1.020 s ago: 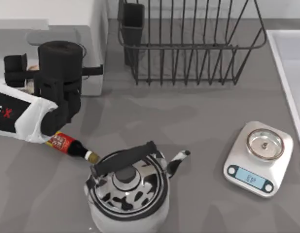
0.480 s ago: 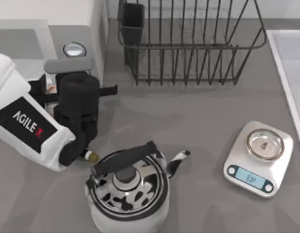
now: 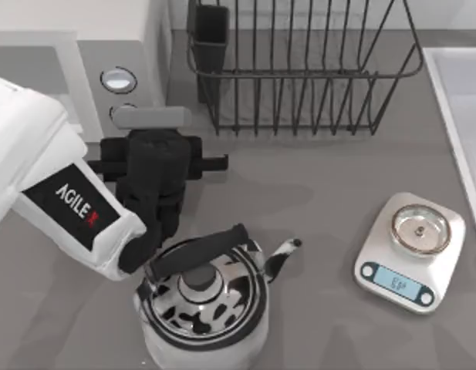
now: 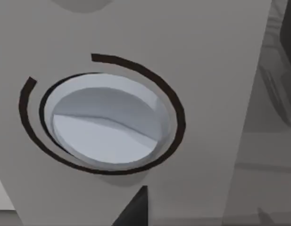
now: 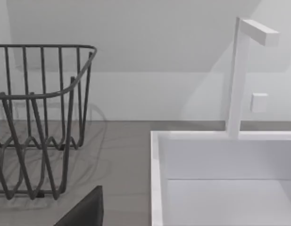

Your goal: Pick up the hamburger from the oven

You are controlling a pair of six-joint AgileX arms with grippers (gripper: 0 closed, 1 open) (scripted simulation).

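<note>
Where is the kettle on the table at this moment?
In the top view the kettle stands at the front of the table, left of centre, just under the left arm's wrist, with the scale to its right.

The oven [image 3: 83,54] is cut off at the frame's edge, its cavity hidden

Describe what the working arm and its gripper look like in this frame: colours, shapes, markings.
The left arm has a chunky white shell link bearing a black panel with white "AGILE" lettering and a red mark. It ends in a matte black cylindrical wrist and a boxy black left gripper with a crossbar sticking out sideways. No loose cables are visible. A dark finger tip edges into the right wrist view.
</note>
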